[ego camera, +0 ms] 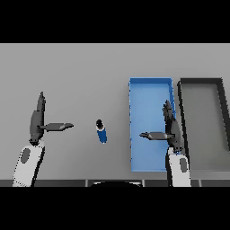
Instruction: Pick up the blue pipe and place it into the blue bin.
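1. The grey table (67, 67) filled the head view, and two trays sat on its right half.
2. The blue bin (151, 81) was a long rectangular tray running from near to far, right of the table's middle. Its floor was bare where it showed.
3. Just beside it on the right stood a dark grey bin (201, 81) of much the same shape, the two long walls close together; whether they touched could not be told.
4. The blue pipe (102, 130) stood upright on the table, left of the blue bin and apart from it, roughly between the two hands. It was a short cylinder with a dark top end, its length pointing up from the table.
5. The left hand (37, 121) was at the left of the table, well apart from the pipe. Its fingers were straight and held together, pointing to the far side, while the thumb stuck out to the right toward the pipe. It held nothing.
6. The right hand (171, 128) showed over the right edge of the blue bin, about halfway along its length. Its fingers were likewise straight and together, pointing away, with the thumb stretched to the left over the bin's floor. It too was empty.
7. Neither hand touched the pipe.
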You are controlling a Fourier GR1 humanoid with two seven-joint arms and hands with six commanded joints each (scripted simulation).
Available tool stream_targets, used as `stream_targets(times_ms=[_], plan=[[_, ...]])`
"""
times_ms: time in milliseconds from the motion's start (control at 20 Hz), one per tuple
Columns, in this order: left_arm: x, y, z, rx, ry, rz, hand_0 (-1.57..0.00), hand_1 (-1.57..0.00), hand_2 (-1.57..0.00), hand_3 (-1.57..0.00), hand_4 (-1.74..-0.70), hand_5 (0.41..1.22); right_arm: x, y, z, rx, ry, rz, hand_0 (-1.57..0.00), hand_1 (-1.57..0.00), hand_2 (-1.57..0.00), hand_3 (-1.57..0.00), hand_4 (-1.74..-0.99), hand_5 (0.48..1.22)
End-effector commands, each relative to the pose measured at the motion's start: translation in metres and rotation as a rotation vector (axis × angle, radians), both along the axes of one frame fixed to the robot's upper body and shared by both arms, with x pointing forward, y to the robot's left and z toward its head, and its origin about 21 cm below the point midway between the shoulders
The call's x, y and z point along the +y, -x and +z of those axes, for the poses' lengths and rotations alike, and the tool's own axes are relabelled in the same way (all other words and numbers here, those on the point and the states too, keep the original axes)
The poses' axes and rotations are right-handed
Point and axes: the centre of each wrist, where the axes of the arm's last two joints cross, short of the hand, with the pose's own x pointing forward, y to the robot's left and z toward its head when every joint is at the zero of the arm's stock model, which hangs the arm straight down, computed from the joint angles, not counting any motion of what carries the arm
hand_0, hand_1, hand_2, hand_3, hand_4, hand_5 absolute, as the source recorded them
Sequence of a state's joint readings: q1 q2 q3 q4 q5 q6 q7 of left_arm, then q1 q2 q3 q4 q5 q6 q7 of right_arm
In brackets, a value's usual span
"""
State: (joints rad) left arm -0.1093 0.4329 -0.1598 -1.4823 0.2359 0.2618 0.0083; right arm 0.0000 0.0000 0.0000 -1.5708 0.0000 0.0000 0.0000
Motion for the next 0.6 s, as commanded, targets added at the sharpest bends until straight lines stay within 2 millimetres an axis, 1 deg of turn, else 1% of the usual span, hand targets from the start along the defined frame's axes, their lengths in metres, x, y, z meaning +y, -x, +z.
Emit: stream_targets(times_ms=[0, 200, 250, 300, 350, 400, 500, 550], plan=[[0.0, 0.0, 0.0, -0.006, 0.0, -0.001, 0.0, 0.0, 0.0, 0.0, -1.01, 0.586, 0.0, 0.0, 0.0, -0.001, 0.0, -0.001, 0.0, 0.0, 0.0, 0.0, -1.222, 0.603], [0.0, 0.003, 0.0, -0.011, -0.002, -0.003, 0.0, 0.0, 0.0, 0.0, -1.01, 0.586, 0.0, 0.003, -0.001, -0.003, 0.0, 0.0, 0.0, 0.0, 0.0, 0.0, -1.222, 0.603], [0.001, 0.006, -0.004, -0.003, 0.001, -0.001, 0.0, 0.0, 0.0, 0.0, -1.01, 0.586, -0.002, 0.004, 0.001, -0.014, 0.0, -0.004, 0.0, 0.0, 0.0, 0.0, -1.222, 0.603], [0.012, 0.016, -0.006, -0.012, -0.07, -0.134, 0.0, 0.0, 0.0, 0.0, -1.01, 0.586, -0.012, 0.013, 0.003, -0.066, 0.113, 0.037, 0.0, 0.0, 0.0, 0.0, -1.222, 0.603], [0.022, 0.021, -0.002, -0.021, -0.112, -0.215, 0.0, 0.0, 0.0, 0.0, -1.01, 0.588, -0.013, 0.019, 0.005, -0.096, 0.157, 0.08, 0.0, 0.0, 0.0, 0.0, -1.227, 0.603], [0.027, 0.025, -0.003, -0.01, -0.139, -0.262, 0.0, 0.0, 0.0, 0.0, -1.01, 0.588, -0.015, 0.024, 0.005, -0.097, 0.191, 0.1, 0.0, 0.0, 0.0, 0.0, -1.23, 0.601], [0.031, 0.027, -0.001, 0.005, -0.164, -0.3, 0.0, 0.0, 0.0, 0.0, -1.01, 0.589, -0.017, 0.027, 0.01, -0.089, 0.223, 0.12, 0.0, 0.0, 0.0, 0.0, -1.232, 0.599], [0.031, 0.025, 0.002, 0.003, -0.17, -0.312, 0.0, 0.0, 0.0, 0.0, -1.01, 0.587, -0.014, 0.03, 0.011, -0.088, 0.228, 0.133, 0.0, 0.0, 0.0, 0.0, -1.231, 0.599]])
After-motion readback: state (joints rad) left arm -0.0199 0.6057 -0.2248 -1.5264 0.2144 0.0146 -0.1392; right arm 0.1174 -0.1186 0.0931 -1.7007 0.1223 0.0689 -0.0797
